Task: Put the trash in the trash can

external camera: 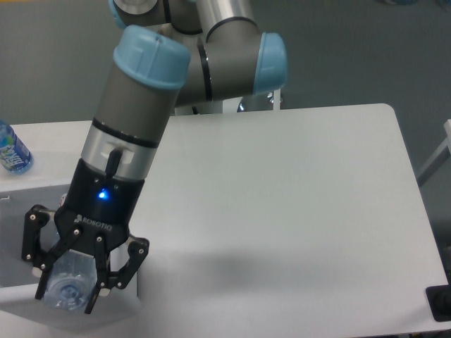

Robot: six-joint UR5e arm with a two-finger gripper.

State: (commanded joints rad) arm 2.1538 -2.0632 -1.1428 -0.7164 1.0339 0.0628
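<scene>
**Bottle held over the bin, release pending**

The gripper (69,289) is clamped around the clear bottle (65,287), fingers on either side of its body. The bottle's long axis runs roughly along the gripper's own axis, with one round end facing the camera between the fingertips. The white bin (21,299) lies directly beneath and to the left of the gripper; the arm hides most of its opening. Judgement: the bottle looks to be above the bin's near-right part, so opening the fingers should drop it inside, provided it clears the rim. The paper wrapper is not visible.
</scene>
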